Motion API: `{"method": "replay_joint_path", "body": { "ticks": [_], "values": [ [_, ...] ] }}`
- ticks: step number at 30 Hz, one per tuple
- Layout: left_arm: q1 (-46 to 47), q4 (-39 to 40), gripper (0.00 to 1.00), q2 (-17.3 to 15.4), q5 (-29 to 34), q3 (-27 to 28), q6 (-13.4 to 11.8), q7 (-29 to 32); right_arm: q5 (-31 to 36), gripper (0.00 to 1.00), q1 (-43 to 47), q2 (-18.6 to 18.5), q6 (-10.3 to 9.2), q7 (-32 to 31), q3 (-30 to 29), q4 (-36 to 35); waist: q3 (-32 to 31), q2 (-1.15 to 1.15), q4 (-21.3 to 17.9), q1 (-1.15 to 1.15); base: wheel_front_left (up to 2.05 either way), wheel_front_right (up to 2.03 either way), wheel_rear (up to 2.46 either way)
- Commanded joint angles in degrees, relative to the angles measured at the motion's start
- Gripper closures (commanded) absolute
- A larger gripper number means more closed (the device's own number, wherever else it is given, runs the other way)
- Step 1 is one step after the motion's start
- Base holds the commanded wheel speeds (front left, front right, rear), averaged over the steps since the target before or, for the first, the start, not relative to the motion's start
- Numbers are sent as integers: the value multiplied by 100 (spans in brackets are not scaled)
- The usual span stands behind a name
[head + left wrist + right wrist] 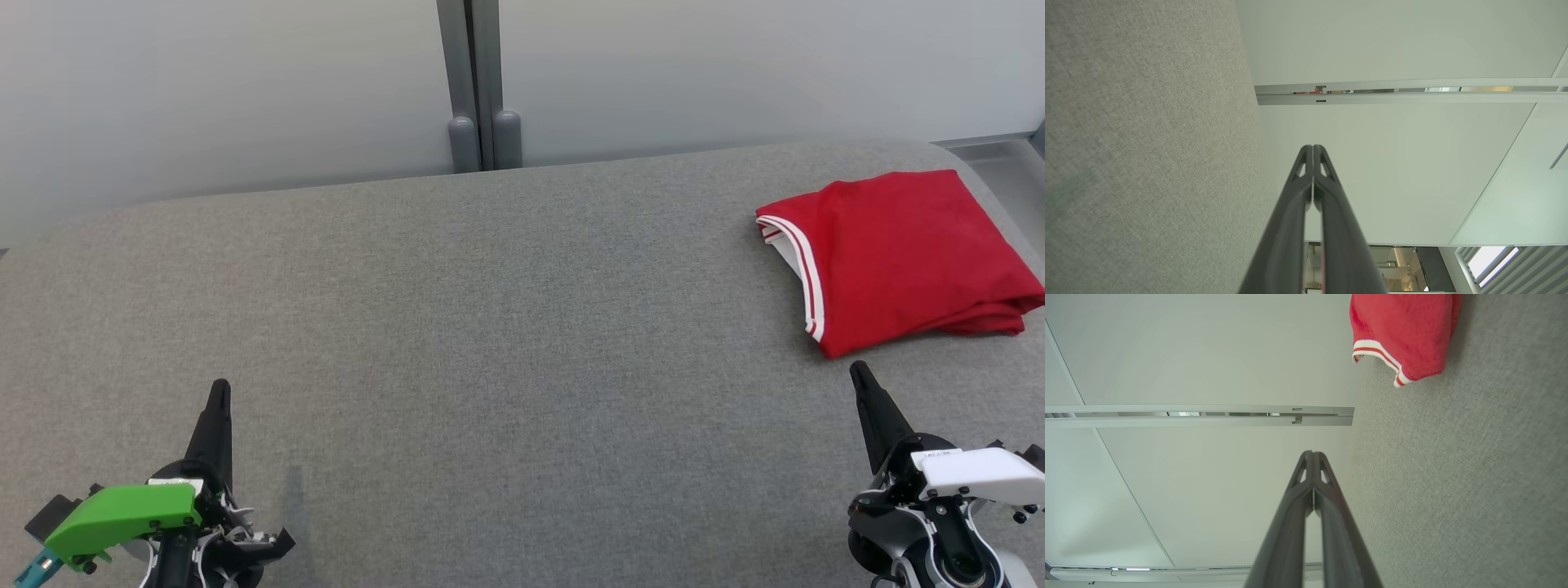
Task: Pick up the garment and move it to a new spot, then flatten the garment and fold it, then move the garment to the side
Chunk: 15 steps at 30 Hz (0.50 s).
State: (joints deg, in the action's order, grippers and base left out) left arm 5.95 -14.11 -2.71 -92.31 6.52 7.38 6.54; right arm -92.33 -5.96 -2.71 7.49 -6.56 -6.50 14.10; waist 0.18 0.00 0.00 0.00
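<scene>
The garment [906, 253], red and folded into a rough rectangle, lies at the far right of a wide grey fabric-covered surface [490, 327], close to where that surface rounds off on the right; its striped trim [804, 261], white with a thin red line, runs along the edge that faces the middle of the surface; the layers at its near right corner bunch a little.

The right gripper [859, 376] sits at the lower right of the head view with both dark fingers pressed together into one point, holding nothing; its tip is near the garment's near corner but apart from it, with plain grey cloth between the two; a white cover [980, 469] caps its wrist.

The left gripper [219, 392] sits at the lower left, well apart from the garment, its fingers likewise closed tip to tip on nothing; a green cover [122, 518] caps its wrist; the broad middle of the surface lies between it and the garment.

Behind the surface stand pale wall panels [204, 82], split by an upright grey post [478, 82]; two short rounded stubs [463, 143] flank the post's foot, just beyond the far edge.
</scene>
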Motion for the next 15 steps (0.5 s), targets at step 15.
{"method": "replay_joint_path", "body": {
  "ticks": [15],
  "values": [
    [65, 13, 100, -31, -19, 15, 26, 18, -18, 100, -49, -32, 0, -15, -12, -23, 0, 0, 0, 0, 0, 0, 0]
  ]
}}
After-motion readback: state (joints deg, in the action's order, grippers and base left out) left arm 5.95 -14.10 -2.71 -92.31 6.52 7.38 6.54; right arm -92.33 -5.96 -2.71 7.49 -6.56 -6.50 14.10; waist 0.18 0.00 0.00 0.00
